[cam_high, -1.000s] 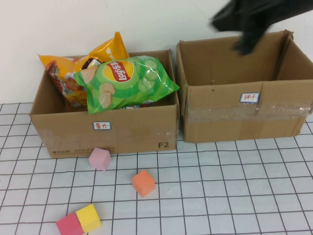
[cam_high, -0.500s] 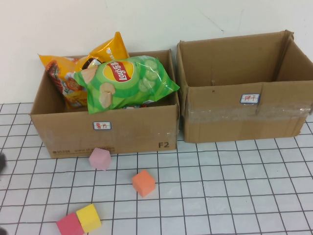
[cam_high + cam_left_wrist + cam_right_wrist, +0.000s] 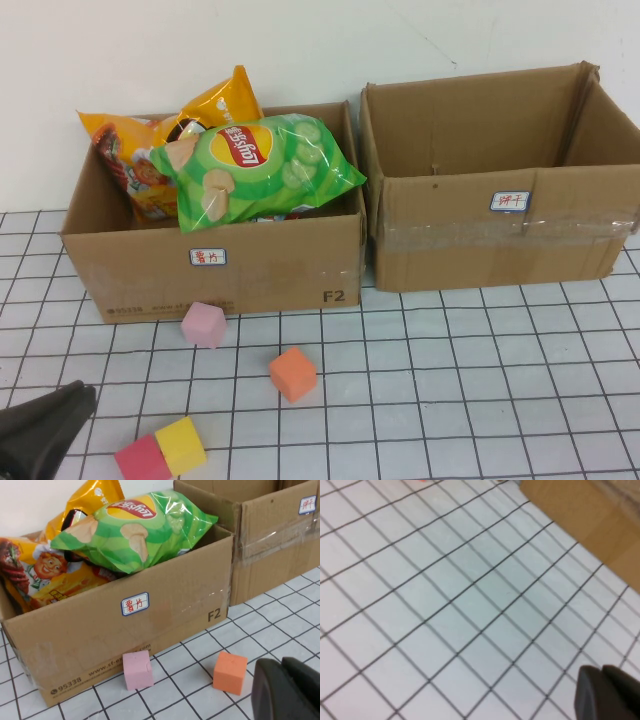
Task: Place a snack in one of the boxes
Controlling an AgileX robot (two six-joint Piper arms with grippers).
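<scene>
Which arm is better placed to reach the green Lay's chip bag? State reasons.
Left. The left gripper sits at the near left, its wrist view facing the green Lay's chip bag atop the left cardboard box. The right gripper faces mostly gridded table.

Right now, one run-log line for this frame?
left gripper: raised, near-left table corner | right gripper: over bare grid | green chip bag: in left box | right box: no snack visible

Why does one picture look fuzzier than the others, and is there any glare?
The right wrist view is soft: grid lines and the right gripper smear. The high view is crisp, with the left gripper at its near-left corner. In the left wrist view the green chip bag shines with glare.
</scene>
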